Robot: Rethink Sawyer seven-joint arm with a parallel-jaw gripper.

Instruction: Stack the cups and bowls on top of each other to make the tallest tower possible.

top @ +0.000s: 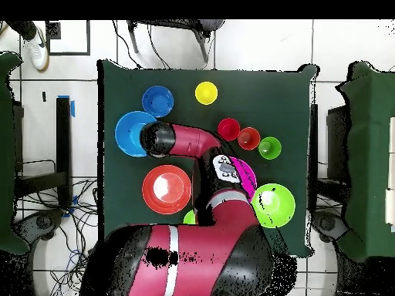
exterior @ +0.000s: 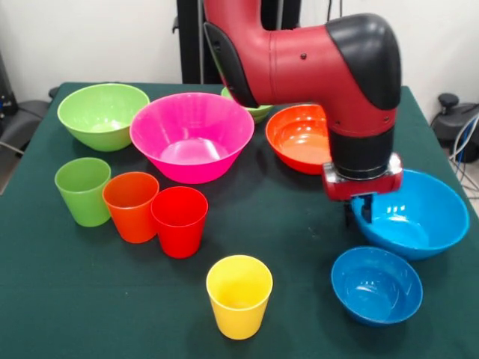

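Note:
My gripper (exterior: 358, 212) hangs at the left rim of the big blue bowl (exterior: 415, 217), which rests on the table. The small blue bowl (exterior: 376, 285) sits in front of it, and the wide orange bowl (exterior: 298, 138) behind it. The big pink bowl (exterior: 191, 136) and the big light-green bowl (exterior: 102, 114) stand at the back, with the small light-green bowl (exterior: 259, 112) partly hidden behind my arm. The light-green cup (exterior: 82, 191), orange cup (exterior: 131, 206) and red cup (exterior: 179, 221) stand in a row, upright. The yellow cup (exterior: 239, 296) stands alone in front. No tower shows.
The dark green table (exterior: 299, 232) has bare cloth between the red cup and the blue bowls. In the overhead view my arm (top: 189, 142) covers the gripper and reaches over to the big blue bowl (top: 131, 132). Chairs stand around the table.

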